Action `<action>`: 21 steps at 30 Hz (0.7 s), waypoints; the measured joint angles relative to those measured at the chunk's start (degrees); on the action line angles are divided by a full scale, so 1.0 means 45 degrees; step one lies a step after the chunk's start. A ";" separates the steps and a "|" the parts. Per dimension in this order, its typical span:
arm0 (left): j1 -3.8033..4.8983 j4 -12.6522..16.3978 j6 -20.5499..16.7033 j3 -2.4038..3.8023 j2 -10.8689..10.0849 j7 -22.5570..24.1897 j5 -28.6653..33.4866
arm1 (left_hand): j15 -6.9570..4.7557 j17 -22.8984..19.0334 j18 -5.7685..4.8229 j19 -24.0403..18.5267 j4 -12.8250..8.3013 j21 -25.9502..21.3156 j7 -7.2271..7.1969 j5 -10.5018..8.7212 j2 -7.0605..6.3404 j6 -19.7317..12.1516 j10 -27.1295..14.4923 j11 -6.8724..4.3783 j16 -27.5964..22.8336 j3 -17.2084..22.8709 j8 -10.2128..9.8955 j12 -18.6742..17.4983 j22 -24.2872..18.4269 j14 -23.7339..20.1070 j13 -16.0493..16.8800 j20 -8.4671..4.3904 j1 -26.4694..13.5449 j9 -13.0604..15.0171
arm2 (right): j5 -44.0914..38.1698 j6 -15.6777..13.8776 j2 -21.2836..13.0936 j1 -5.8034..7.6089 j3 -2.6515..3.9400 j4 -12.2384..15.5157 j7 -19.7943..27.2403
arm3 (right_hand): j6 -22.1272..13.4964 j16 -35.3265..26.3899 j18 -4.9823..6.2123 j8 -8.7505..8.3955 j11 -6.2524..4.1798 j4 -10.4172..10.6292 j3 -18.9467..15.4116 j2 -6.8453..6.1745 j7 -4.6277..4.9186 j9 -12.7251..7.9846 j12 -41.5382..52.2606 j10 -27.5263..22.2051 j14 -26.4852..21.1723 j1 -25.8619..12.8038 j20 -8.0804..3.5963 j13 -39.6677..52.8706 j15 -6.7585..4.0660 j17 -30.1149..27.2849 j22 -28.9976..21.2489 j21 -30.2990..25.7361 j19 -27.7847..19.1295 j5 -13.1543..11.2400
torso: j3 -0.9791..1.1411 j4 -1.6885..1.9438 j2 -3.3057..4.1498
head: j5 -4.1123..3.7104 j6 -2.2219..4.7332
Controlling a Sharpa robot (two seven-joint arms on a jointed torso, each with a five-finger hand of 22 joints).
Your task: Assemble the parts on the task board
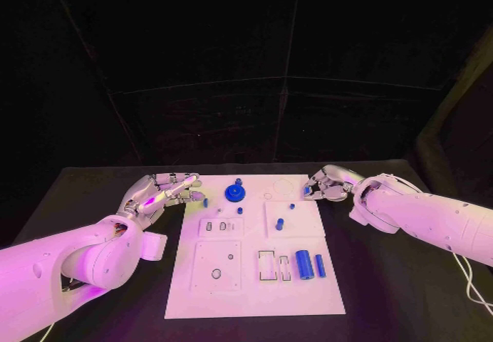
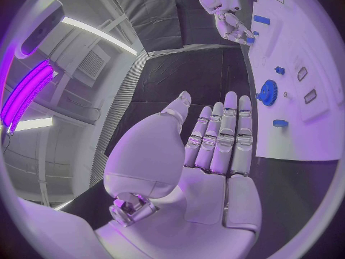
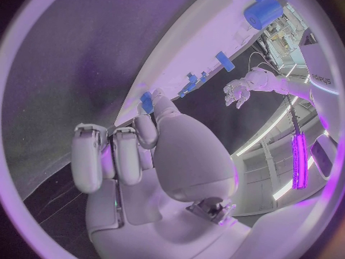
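Pinching a small blue part (image 1: 307,191), right hand (image 1: 330,184) hovers over task board (image 1: 257,299).
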 measured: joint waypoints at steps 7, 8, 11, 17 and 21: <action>0.0000 0.0011 0.0007 -0.0001 -0.0028 -0.0011 0.0000 | 0.0000 0.0010 0.0000 0.0000 0.0000 0.0000 0.0000 0.0000 0.0000 0.0000 0.0000 0.0000 0.0000 0.0000 0.0000 0.0000 0.0001 0.0000 0.0000 0.0000 0.0000 0.0000 | 0.0268 -0.0597 -0.0199 -0.0002 0.0010 0.0497 0.0063 | 0.0008 0.0051 0.0001 0.0031 -0.0001 -0.0120 0.0260 0.0057 0.0008 0.0001 0.0045 0.0000 0.0026 0.0001 -0.0067 0.0001 -0.0107 0.0000 0.0000 0.0022 0.0067 -0.0036 | 0.0000 -0.0009 -0.0011 | 0.0022 -0.0011; 0.0000 0.0018 0.0008 -0.0001 -0.0033 -0.0013 0.0000 | 0.0000 0.0011 -0.0001 0.0000 0.0000 0.0000 0.0000 0.0000 0.0000 0.0000 0.0000 0.0000 0.0001 0.0000 0.0000 0.0000 0.0001 0.0000 0.0000 0.0000 0.0000 -0.0001 | 0.0316 -0.0706 -0.0267 -0.0002 0.0012 0.0685 0.0062 | 0.0008 0.0051 0.0001 0.0031 -0.0001 -0.0129 0.0309 0.0057 0.0008 0.0001 0.0046 0.0000 0.0026 0.0001 -0.0067 0.0001 -0.0107 0.0000 0.0000 0.0022 0.0067 -0.0036 | -0.0001 -0.0009 -0.0015 | 0.0022 -0.0006; 0.0000 0.0043 0.0008 -0.0001 -0.0056 -0.0017 0.0000 | 0.0000 0.0011 0.0000 -0.0001 0.0000 0.0000 0.0000 0.0000 0.0000 0.0000 0.0000 0.0000 0.0000 0.0000 0.0000 0.0000 -0.0010 0.0000 0.0000 0.0000 0.0000 0.0000 | 0.0507 -0.1009 -0.0524 0.0002 0.0024 0.1514 -0.0024 | 0.0008 0.0051 -0.0001 0.0031 -0.0001 -0.0128 0.0361 0.0107 0.0008 0.0001 0.0046 0.0000 0.0025 -0.0048 -0.0067 0.0001 -0.0107 -0.0001 0.0000 0.0022 0.0067 -0.0039 | -0.0013 -0.0005 -0.0022 | 0.0023 0.0005; 0.0000 0.0094 0.0009 -0.0001 -0.0103 -0.0022 0.0000 | 0.0000 0.0010 0.0000 0.0000 0.0000 0.0000 0.0000 0.0000 0.0000 0.0000 0.0000 0.0000 0.0001 0.0000 0.0000 0.0000 -0.0009 0.0000 0.0000 0.0000 0.0000 0.0000 | 0.0765 -0.1363 -0.0589 0.0072 0.0058 0.3101 -0.0629 | 0.0009 0.0047 0.0000 0.0031 -0.0049 -0.0323 0.0569 0.0106 0.0009 0.0000 0.0026 -0.0047 0.0025 -0.0048 -0.0113 0.0074 -0.0106 -0.0001 -0.0001 0.0022 0.0113 0.0024 | -0.0043 0.0009 -0.0048 | 0.0062 0.0015; 0.0001 0.0112 0.0009 -0.0001 -0.0109 -0.0027 0.0025 | 0.0000 0.0009 0.0000 -0.0001 0.0000 -0.0050 0.0001 0.0000 0.0000 0.0000 0.0000 0.0000 0.0001 0.0000 0.0000 0.0000 -0.0009 0.0000 0.0000 0.0000 0.0000 0.0000 | 0.0543 -0.1435 -0.0150 0.0093 0.0062 0.3727 -0.1397 | 0.0008 0.0046 -0.0001 0.0031 -0.0049 -0.0330 0.0680 0.0106 0.0009 0.0000 -0.0108 -0.0047 0.0024 -0.0048 -0.0113 0.0169 -0.0105 -0.0001 -0.0001 0.0022 0.0113 0.0024 | -0.0071 0.0009 -0.0079 | 0.0144 -0.0059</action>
